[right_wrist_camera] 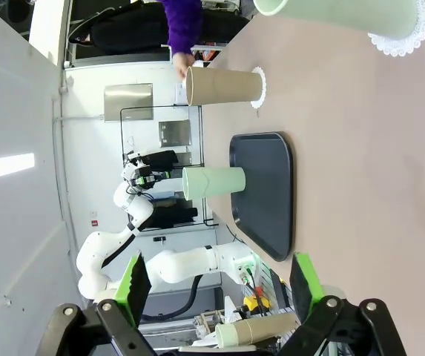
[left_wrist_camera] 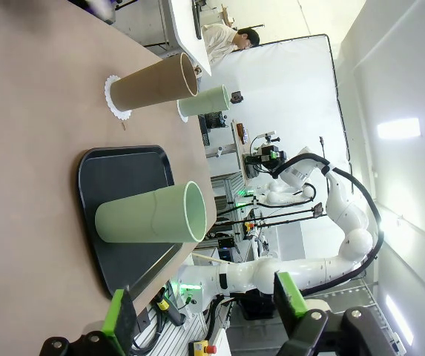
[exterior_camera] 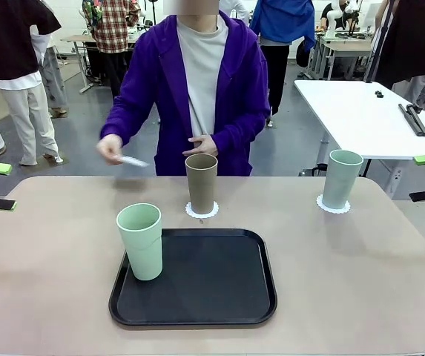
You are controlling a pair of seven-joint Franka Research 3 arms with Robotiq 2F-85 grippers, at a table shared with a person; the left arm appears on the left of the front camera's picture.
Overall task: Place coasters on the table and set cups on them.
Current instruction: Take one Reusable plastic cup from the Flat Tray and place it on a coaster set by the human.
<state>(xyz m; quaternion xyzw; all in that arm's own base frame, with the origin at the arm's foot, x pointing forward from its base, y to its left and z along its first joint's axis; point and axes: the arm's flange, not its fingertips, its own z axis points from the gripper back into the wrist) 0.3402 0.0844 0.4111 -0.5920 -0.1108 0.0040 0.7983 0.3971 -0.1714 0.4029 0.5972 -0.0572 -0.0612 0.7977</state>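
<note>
A tan cup (exterior_camera: 201,183) stands on a lacy white coaster (exterior_camera: 202,212) at the table's (exterior_camera: 360,282) far middle. A mint cup (exterior_camera: 342,179) stands on another coaster (exterior_camera: 333,206) at the far right. A second mint cup (exterior_camera: 141,242) stands on the left edge of the black tray (exterior_camera: 212,285). The person's hand holds a third coaster (exterior_camera: 132,161) above the far left of the table. My left gripper (exterior_camera: 1,186) hangs open at the left edge, holding nothing. My right gripper (exterior_camera: 423,177) is open at the right edge, near the right mint cup (right_wrist_camera: 338,15).
The tray (left_wrist_camera: 123,178) lies near the front middle. A person in a purple jacket (exterior_camera: 160,81) stands at the far side. A white table (exterior_camera: 360,111) stands behind on the right. Bare tabletop lies to the left and right of the tray.
</note>
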